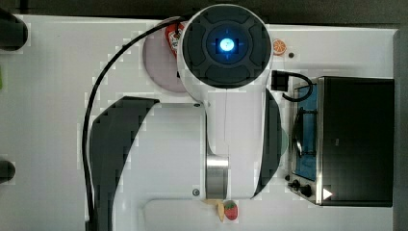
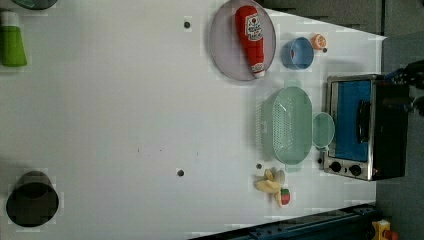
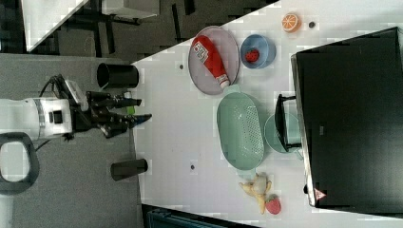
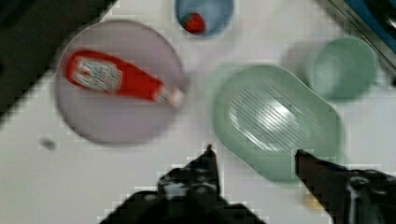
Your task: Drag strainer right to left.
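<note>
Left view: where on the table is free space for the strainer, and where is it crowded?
Free: the wide bare table on the left view's left of the strainer. Crowded: plate, cup, toaster oven and banana surround it.

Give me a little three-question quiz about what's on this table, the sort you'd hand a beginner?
1. True or false: the ketchup bottle lies on the grey-pink plate.
2. Which thing sits between the strainer and the toaster oven in the left view? A) the blue bowl B) the green cup C) the banana
3. Fill in: in the wrist view, the pincer is ____ and holds nothing.

Key
1. True. The red bottle rests across the plate.
2. B. The green cup stands by the oven door; the blue bowl is beside the plate, and the banana is off the strainer's end.
3. Open. Its two fingers stand apart above the strainer's rim.
</note>
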`<state>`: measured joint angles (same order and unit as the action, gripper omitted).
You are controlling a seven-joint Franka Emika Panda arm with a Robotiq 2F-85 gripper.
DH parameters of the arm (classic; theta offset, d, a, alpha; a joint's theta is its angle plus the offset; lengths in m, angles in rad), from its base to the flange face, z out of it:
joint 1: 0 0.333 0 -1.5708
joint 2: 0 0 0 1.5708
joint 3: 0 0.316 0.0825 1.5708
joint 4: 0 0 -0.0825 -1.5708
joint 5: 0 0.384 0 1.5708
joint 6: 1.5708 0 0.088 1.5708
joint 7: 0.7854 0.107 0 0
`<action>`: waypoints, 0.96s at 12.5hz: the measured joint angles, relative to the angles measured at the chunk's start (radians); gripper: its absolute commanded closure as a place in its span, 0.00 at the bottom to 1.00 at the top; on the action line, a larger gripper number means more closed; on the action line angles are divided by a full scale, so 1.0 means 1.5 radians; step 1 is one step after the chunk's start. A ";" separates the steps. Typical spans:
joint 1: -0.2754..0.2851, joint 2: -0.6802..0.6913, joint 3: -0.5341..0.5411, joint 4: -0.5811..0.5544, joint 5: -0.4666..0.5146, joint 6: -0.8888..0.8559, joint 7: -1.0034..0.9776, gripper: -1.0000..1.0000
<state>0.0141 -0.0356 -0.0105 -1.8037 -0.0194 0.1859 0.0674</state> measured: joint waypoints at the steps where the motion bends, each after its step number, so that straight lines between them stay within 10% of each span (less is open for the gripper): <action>1: -0.007 -0.071 0.001 -0.085 -0.002 -0.076 0.000 0.20; 3: -0.025 -0.237 -0.007 -0.208 -0.001 -0.184 0.000 0.00; 6: -0.030 -0.402 -0.013 -0.229 -0.001 -0.146 0.000 0.00; 12: -0.028 -0.263 -0.019 -0.300 -0.005 0.174 0.056 0.00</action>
<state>-0.0277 -0.4307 -0.0384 -2.2539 -0.0264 0.4465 0.1519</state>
